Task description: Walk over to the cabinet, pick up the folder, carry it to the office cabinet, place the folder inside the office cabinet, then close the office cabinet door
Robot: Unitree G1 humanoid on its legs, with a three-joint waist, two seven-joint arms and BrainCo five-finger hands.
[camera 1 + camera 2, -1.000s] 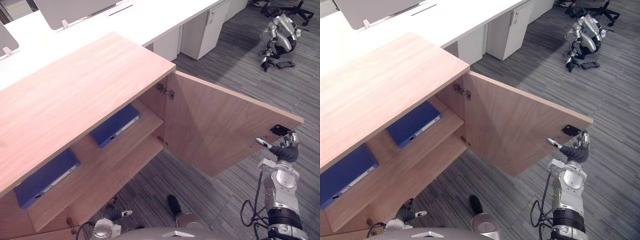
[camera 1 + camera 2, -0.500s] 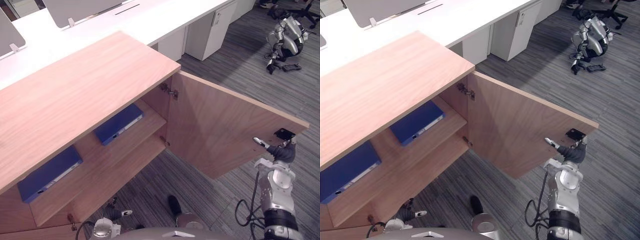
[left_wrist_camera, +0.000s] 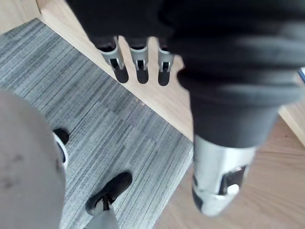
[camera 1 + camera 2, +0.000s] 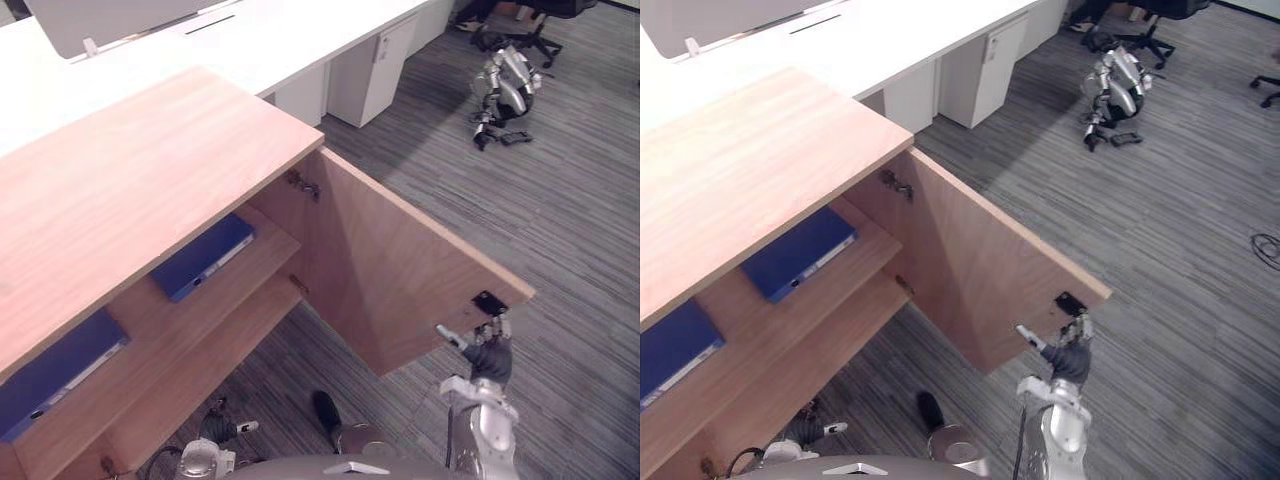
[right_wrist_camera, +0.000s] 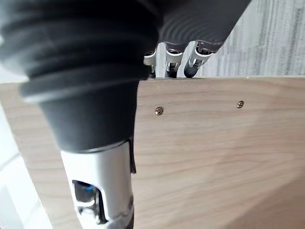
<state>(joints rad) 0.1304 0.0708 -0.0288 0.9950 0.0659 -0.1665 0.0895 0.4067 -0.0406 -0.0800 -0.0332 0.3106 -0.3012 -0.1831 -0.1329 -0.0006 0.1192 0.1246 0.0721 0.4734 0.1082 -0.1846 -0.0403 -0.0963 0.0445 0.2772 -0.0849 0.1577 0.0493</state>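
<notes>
The wooden office cabinet (image 4: 140, 170) stands with its door (image 4: 400, 270) swung partly out. Two blue folders lie flat on its upper shelf, one (image 4: 203, 258) near the hinge side, the other (image 4: 55, 372) further left. My right hand (image 4: 487, 355) is at the door's free edge, just below a black latch (image 4: 487, 301). Its straight fingers (image 5: 167, 59) reach over the edge and the thumb lies along the inner face. My left hand (image 4: 215, 430) hangs low by the cabinet's base, fingers (image 3: 138, 57) relaxed and holding nothing.
White desks (image 4: 250, 40) with a white pedestal (image 4: 365, 65) run behind the cabinet. Another robot (image 4: 503, 85) lies on the grey carpet at the far right, near an office chair (image 4: 530, 15). Open carpet stretches right of the door.
The camera has shifted. The door has swung somewhat closer to the cabinet, with my right hand staying at its free edge. The folders lie as before.
</notes>
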